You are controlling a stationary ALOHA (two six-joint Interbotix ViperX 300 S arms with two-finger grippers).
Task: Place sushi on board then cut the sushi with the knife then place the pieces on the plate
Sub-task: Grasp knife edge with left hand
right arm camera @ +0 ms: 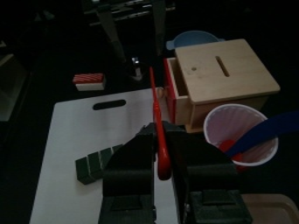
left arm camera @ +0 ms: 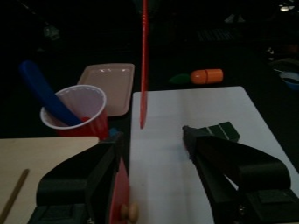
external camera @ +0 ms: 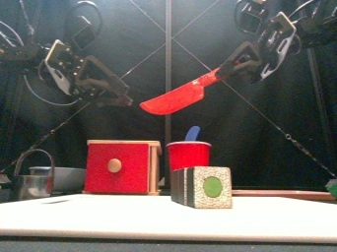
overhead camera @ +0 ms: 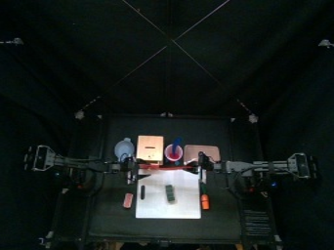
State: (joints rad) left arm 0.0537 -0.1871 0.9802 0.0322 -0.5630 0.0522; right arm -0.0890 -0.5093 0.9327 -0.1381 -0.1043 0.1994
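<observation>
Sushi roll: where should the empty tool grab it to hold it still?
Probably come straight down from above and pinch the sushi roll across its two long flat sides, near one end. It lies flat on the white board, pointing front to back, so those sides are free and the rest is left clear for the red knife in the right tool. The left tool is open.

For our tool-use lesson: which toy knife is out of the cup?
The red knife, held aloft in the right gripper; the blue knife stands in the red cup.
</observation>
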